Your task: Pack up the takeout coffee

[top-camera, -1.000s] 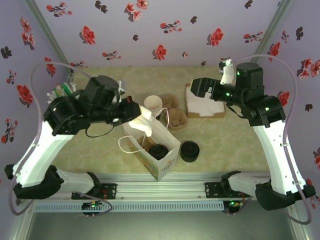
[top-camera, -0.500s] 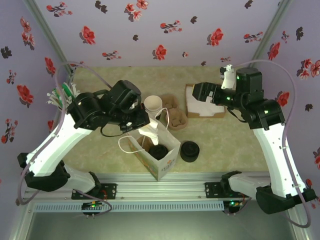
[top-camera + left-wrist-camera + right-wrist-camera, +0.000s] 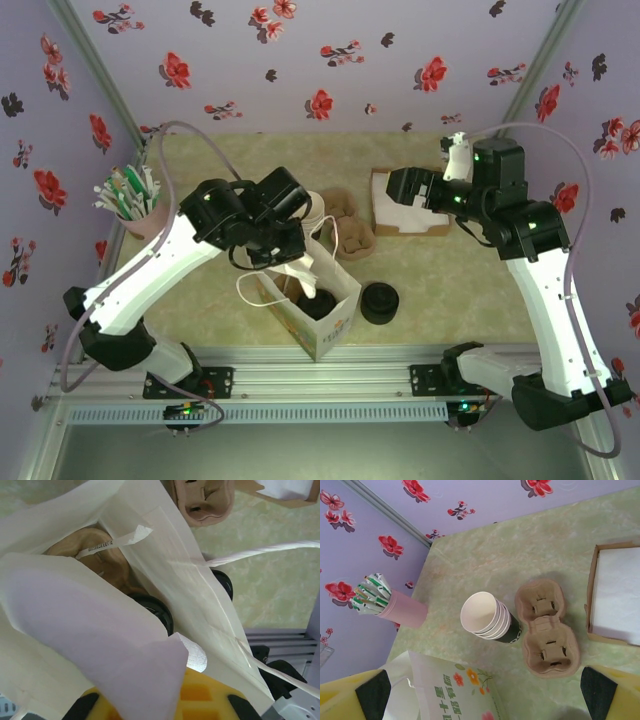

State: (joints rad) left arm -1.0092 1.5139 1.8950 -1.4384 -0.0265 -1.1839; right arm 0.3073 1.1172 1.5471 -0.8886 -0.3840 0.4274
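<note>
The takeout coffee (image 3: 318, 302) is seen inside the paper bag (image 3: 335, 322), black lid up, partly hidden by a white napkin. The left gripper (image 3: 288, 252) is closed on that napkin. Spare lids (image 3: 380, 302) are set just beside the bag, with stacked cups (image 3: 487, 615) and a carrier (image 3: 547, 630) behind it. The right gripper (image 3: 395, 187) is held open. Since the earlier frames the left arm has been swung inward over the bag.
</note>
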